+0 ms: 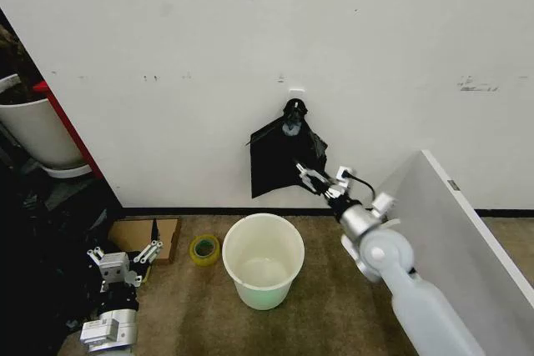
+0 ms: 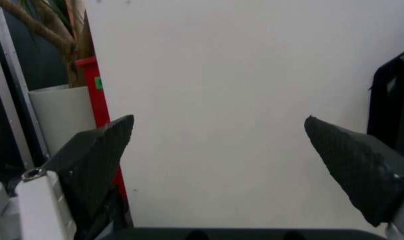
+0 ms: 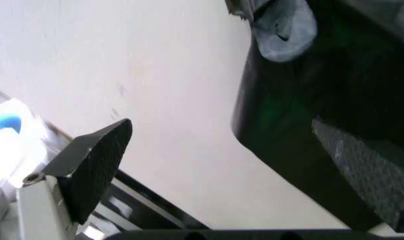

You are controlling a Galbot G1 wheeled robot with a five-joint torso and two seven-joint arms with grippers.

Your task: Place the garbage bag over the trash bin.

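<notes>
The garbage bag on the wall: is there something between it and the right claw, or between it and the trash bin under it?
Nothing visible. The right claw is open right at the garbage bag, which hangs on the wall. The trash bin stands open on the floor just below. The tape roll lies beside the bin, out of the way.

garbage bag (image 1: 279, 156): glossy black plastic | trash bin (image 1: 263, 260): smooth white plastic

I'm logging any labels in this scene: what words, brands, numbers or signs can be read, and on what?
None can be read.
The glossy black plastic garbage bag hanging on the wall: no print visible.
The round white plastic trash bin: plain, no label.
The yellow-green tape roll and flat brown cardboard piece on the floor: any marks too small to read.
The red post carries a small green patch, too blurred to read.
</notes>
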